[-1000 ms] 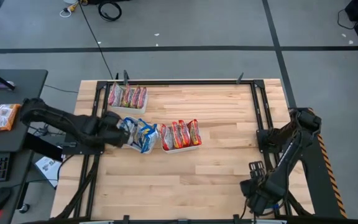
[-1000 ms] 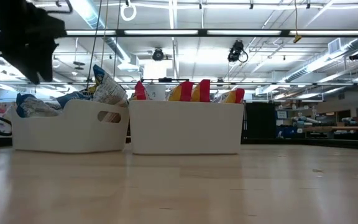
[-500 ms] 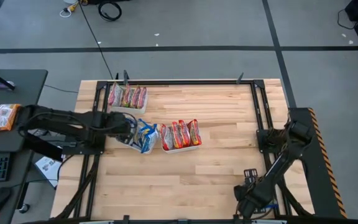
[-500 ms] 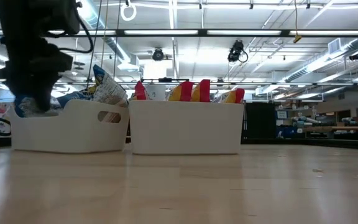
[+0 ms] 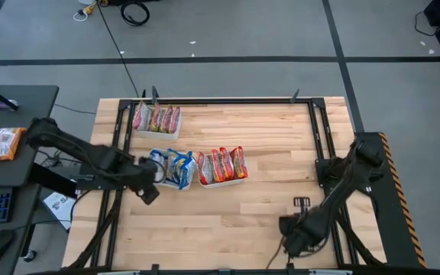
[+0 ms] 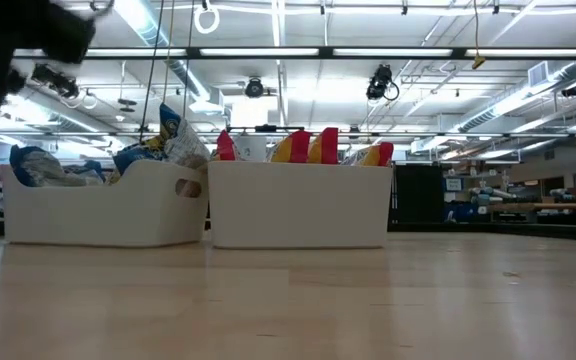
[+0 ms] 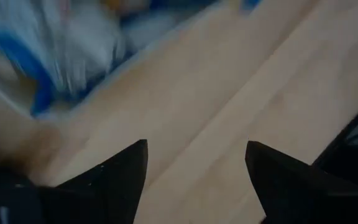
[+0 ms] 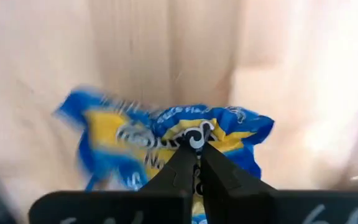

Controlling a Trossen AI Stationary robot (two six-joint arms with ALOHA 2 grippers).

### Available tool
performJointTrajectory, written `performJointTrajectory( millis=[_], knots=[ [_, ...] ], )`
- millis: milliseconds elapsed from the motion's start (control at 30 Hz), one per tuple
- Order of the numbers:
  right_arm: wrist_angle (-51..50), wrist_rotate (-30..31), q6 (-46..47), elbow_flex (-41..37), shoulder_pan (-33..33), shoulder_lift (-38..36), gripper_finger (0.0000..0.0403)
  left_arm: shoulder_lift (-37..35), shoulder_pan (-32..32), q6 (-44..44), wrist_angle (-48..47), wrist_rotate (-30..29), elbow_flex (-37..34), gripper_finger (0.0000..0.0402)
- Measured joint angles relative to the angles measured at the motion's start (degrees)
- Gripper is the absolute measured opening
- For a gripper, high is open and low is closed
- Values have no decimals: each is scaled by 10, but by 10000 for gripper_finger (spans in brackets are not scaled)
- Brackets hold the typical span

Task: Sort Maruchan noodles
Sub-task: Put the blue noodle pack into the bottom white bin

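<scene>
Right claw at table 5 o'clock, pinched tight on a blue-yellow packet. Lift clear before traversing to the blue tray near center-left, so the crinkly wrap doesn't slip. Left claw wide, empty, just beside that tray.

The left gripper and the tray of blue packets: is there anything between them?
No. In the high view, the open left gripper sits just beside the tray, with only bare table between.
</scene>
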Motion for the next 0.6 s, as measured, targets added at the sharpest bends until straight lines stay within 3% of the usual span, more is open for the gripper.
performJointTrajectory(
  millis=[67,167,233,300,367,467,600],
  knots=[
    [-15,31,-2,19,-25,-44,14,0,-18,19,-22,-74,51,273],
    [-11,55,-12,46,-73,-118,11,0,-31,85,-24,-231,118,272],
    [21,59,-19,55,-113,-172,11,-1,-36,177,15,-344,151,272],
    [65,59,-24,56,-154,-220,11,-1,-38,346,106,-401,167,272],
    [120,49,-33,56,-199,-262,11,3,-38,563,228,-386,168,272],
    [183,2,-43,56,-268,-303,11,28,-30,827,366,-299,170,272],
    [234,-70,-38,56,-346,-323,10,87,-2,1002,386,-232,198,272]
  ],
)
